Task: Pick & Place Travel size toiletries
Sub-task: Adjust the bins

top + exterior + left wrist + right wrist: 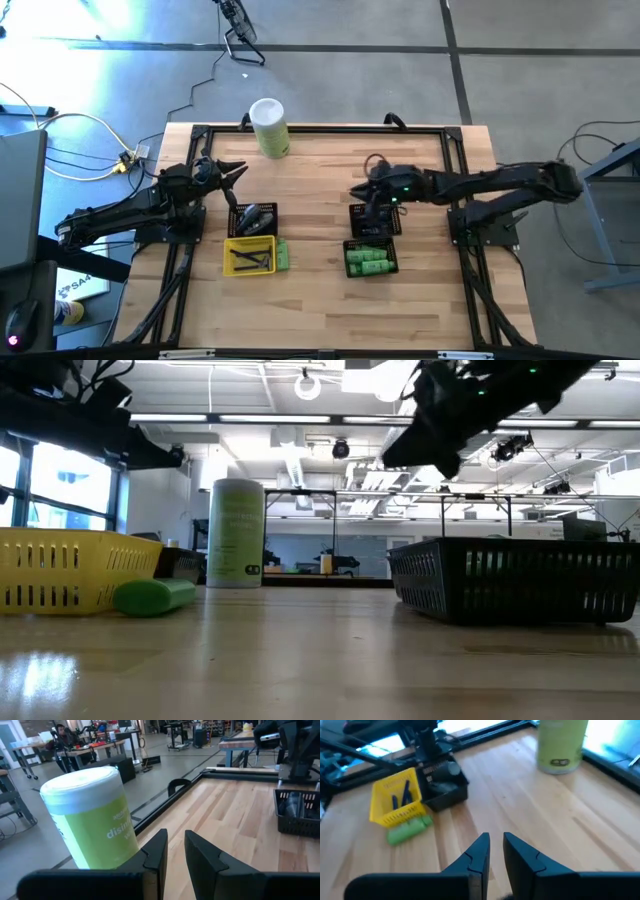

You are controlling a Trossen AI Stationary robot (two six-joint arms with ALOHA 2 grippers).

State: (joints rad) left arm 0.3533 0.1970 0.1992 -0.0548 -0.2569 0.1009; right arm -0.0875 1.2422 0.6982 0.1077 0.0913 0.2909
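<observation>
A yellow tray (247,256) sits left of a basket (370,258), with a canister (269,127) behind both.

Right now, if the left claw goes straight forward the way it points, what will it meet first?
Probably the tall green canister. In the left wrist view it stands just beyond the left claw, though to one side of the narrow gap between the fingers, so one finger might only graze it or pass beside it over bare table. Depth is unclear.
</observation>
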